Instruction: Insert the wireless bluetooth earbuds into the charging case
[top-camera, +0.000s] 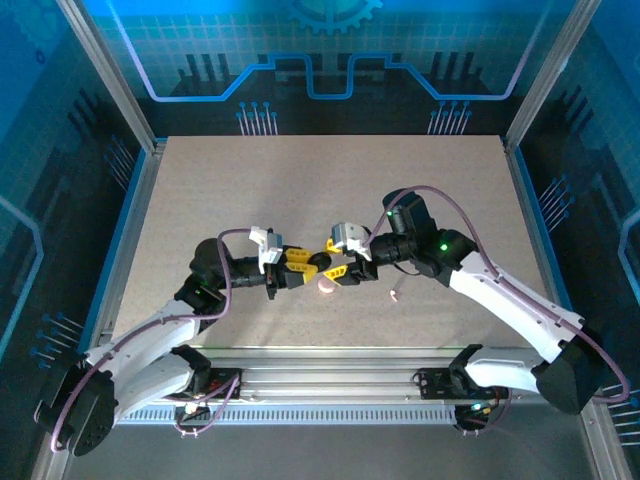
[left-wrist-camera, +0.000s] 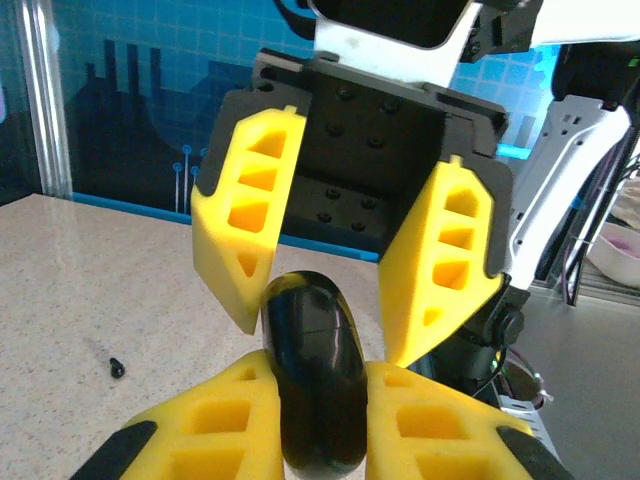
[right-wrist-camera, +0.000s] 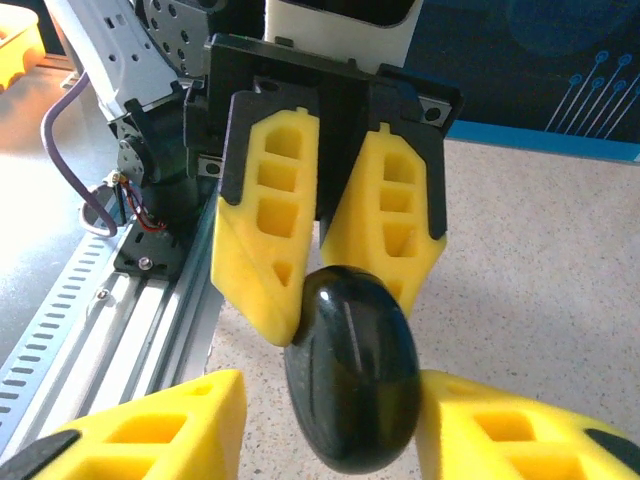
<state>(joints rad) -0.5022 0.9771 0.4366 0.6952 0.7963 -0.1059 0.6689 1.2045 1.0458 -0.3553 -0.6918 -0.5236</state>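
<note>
L gripper (top-camera: 310, 267) clamped on black oval piece (left-wrist-camera: 315, 370). R gripper (right-wrist-camera: 330, 390) jaws apart astride it, no grip yet. Pink round spot (top-camera: 326, 289) on counter (top-camera: 250, 180) just under both tips. Earbud (top-camera: 395, 294) sits behind R gripper.

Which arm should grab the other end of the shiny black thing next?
Right, probably. The left gripper is shut on the black oval thing, so it is busy. The right gripper has open fingers on both sides of its free end, ready to close.

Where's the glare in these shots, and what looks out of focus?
Left wrist view: pale reflections on the glossy black disc; the near fingers look soft. Right wrist view: softer sheen on the disc, orange glow upper left. Top view: evenly lit table.
</note>
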